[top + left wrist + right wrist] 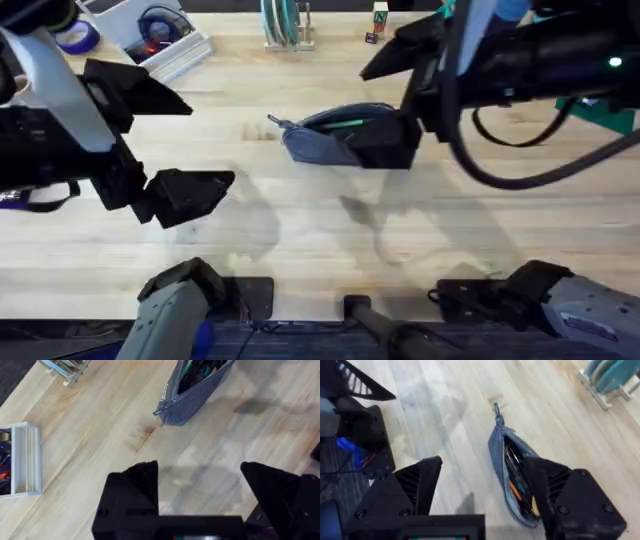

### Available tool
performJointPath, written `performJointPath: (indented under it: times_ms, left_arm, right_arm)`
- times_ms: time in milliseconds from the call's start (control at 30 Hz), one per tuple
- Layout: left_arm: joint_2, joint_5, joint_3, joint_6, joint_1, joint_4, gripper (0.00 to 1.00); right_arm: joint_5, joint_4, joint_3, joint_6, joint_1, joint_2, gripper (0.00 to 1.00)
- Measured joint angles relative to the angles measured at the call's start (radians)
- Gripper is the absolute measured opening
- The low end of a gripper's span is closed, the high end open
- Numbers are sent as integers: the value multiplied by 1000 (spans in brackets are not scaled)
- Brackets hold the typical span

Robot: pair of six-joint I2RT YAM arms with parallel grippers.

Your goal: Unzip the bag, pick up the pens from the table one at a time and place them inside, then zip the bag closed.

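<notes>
While the light plank-grained wooden table lies bare at mid-span, the blue-grey fabric pencil pouch sits unzipped toward its far side. Right end effector released, straddling the pouch; its wrist view shows pens inside. Left end effector released, well apart from pouch.

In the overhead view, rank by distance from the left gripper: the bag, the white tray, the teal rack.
1. The bag, mid-table, right of the left gripper.
2. The white tray, far-left corner.
3. The teal rack, far edge, centre.
</notes>
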Motion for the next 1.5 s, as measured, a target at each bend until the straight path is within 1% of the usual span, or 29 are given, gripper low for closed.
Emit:
performJointPath:
  times_ms: [167,533,800,967,1167,1367,1500]
  left_arm:
    - [0,0,0,0,0,0,995]
    - [0,0,0,0,0,0,996]
    - [0,0,0,0,0,0,996]
    - [0,0,0,0,0,0,995]
    - [0,0,0,0,0,5,996]
    - [0,0,0,0,0,11,996]
    - [0,0,0,0,0,8,993]
  right_arm:
    - [-4,32,0,-2,30,25,996]
    - [-4,112,0,-5,41,65,995]
    - [-4,139,0,-5,112,135,995]
    - [-4,174,0,-5,139,172,996]
    - [-4,163,0,-15,143,207,995]
    - [0,161,0,-76,143,249,996]
    - [54,161,0,-100,143,254,995]
